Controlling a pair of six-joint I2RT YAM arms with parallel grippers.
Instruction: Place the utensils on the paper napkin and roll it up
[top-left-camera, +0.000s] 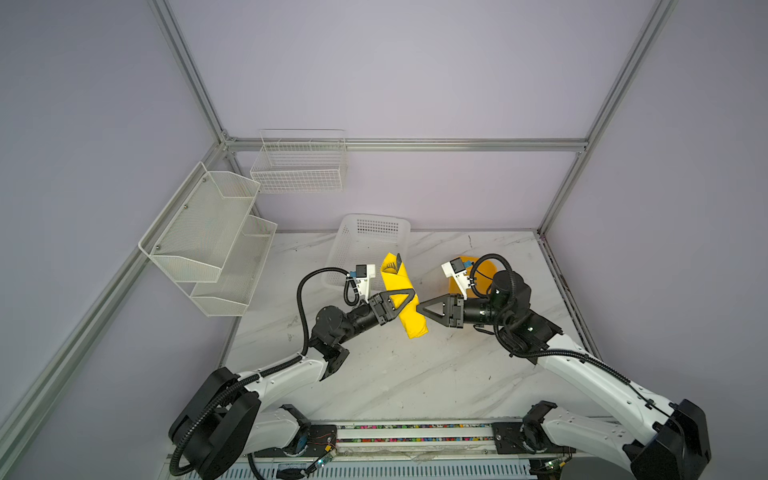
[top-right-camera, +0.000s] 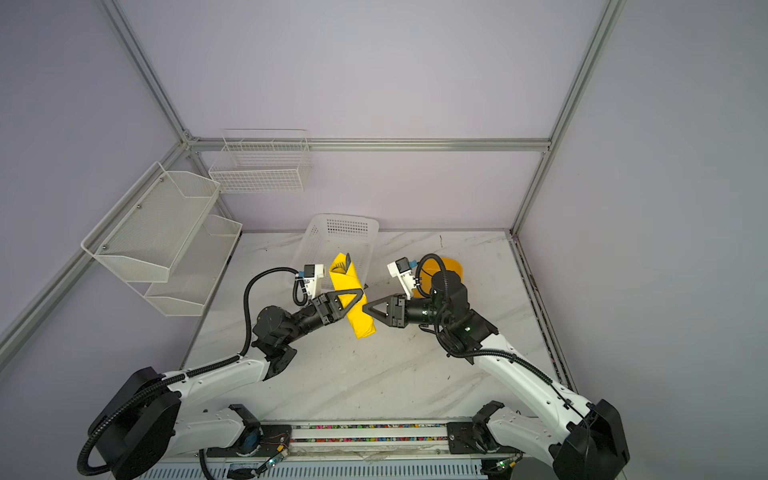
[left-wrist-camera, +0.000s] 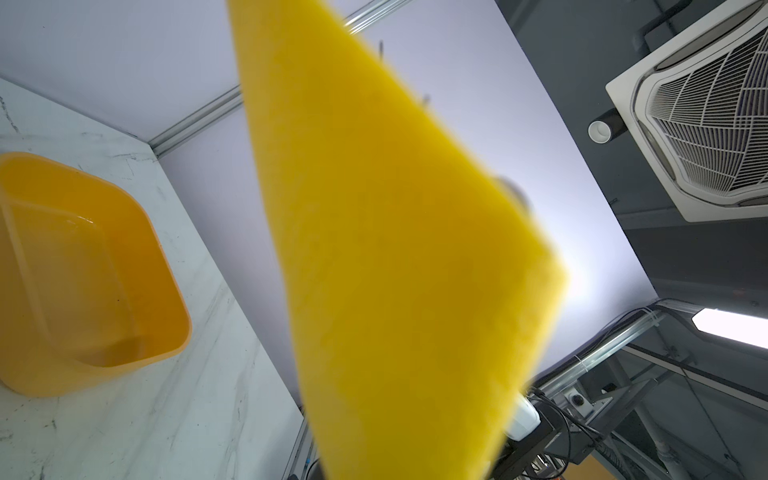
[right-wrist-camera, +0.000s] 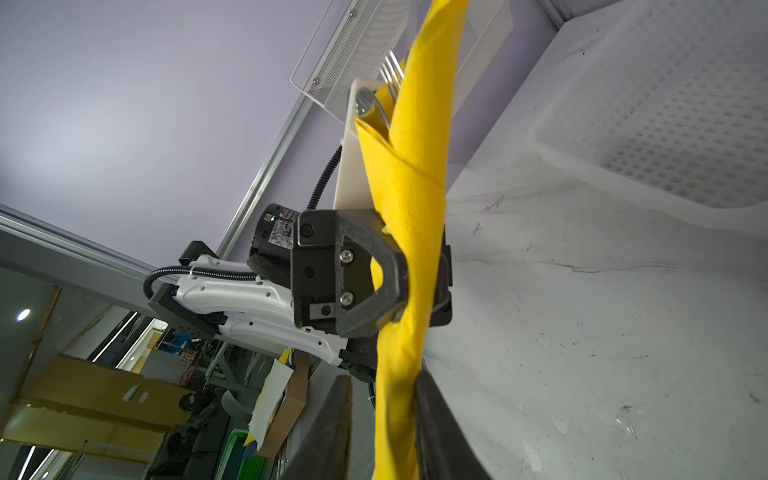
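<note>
The paper napkin (top-left-camera: 399, 280) (top-right-camera: 347, 278) is rolled into a bright yellow tube and held tilted above the marble table. My left gripper (top-left-camera: 409, 299) (top-right-camera: 359, 299) (right-wrist-camera: 415, 274) is shut on its middle. The utensils are wrapped inside; fork tines (right-wrist-camera: 390, 72) and a spoon bowl (right-wrist-camera: 365, 102) stick out of the roll's far end. My right gripper (top-left-camera: 420, 309) (top-right-camera: 366, 311) (right-wrist-camera: 382, 382) straddles the roll's near end with its jaws apart: one finger touches the paper, the other stands clear. In the left wrist view the napkin (left-wrist-camera: 395, 249) fills the middle and hides the jaws.
An orange-yellow plastic tub (top-left-camera: 488, 268) (top-right-camera: 451, 266) (left-wrist-camera: 83, 270) stands behind the right arm. A white perforated basket (top-left-camera: 365, 241) (top-right-camera: 336, 237) (right-wrist-camera: 665, 104) sits at the back, just behind the roll. A mesh shelf (top-left-camera: 208, 237) and a wire basket (top-left-camera: 299, 166) hang on the left walls.
</note>
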